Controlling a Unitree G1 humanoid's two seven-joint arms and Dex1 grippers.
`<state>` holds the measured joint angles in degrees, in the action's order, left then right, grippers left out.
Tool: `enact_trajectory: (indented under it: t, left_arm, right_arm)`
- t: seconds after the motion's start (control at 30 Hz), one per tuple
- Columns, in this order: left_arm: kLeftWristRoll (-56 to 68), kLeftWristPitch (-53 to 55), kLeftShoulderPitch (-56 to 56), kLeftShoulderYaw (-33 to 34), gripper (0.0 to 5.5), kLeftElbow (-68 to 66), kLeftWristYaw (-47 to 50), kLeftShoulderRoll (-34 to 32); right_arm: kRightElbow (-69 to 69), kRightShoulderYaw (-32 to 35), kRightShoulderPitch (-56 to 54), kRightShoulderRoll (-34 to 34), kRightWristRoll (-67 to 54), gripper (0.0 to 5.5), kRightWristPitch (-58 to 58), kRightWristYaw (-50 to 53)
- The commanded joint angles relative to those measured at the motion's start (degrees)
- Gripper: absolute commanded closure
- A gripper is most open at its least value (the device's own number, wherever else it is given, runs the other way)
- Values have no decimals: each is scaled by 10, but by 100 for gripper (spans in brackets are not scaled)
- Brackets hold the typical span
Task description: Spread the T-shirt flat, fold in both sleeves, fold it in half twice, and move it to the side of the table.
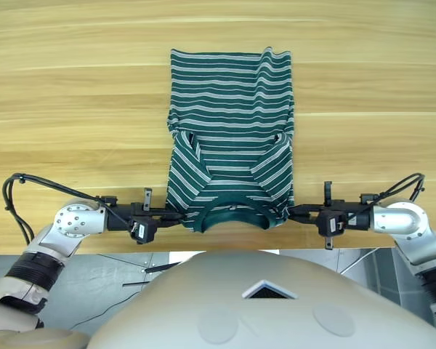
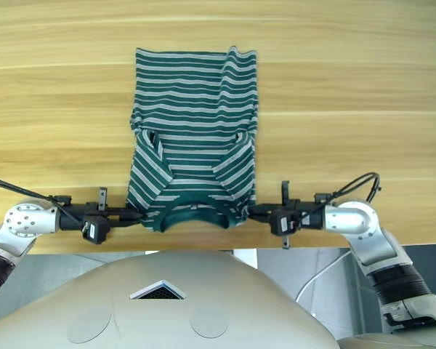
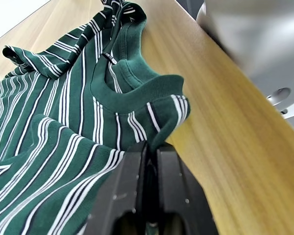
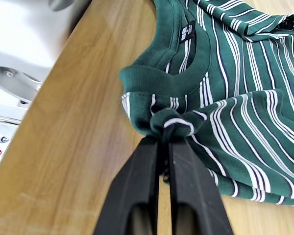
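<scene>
Green striped T-shirt [image 1: 231,131] on wooden table [image 1: 73,94]

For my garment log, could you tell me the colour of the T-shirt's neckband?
Plain dark green neckband, without the T-shirt's stripes; left wrist view shows it best.

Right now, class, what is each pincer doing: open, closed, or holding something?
Left pincer: closed on the green white-striped fabric T-shirt, at its shoulder beside the collar.
Right pincer: closed on the same T-shirt's other shoulder.
</scene>
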<state>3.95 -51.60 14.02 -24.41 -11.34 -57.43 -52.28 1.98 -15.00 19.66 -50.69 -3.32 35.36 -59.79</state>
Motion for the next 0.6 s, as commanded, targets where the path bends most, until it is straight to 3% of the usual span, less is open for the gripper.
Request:
enact_trajectory:
  t: [0.03, 0.6]
  left_arm:
    - [-11, 29, 5, -8, 540, -2, -17, -8]
    - [105, 29, 116, 76, 540, 168, -14, -94]
  right_arm:
    - [6, 2, -6, -4, -4, 541, -2, -1]
    - [89, 89, 120, -88, -116, 541, 50, -37]
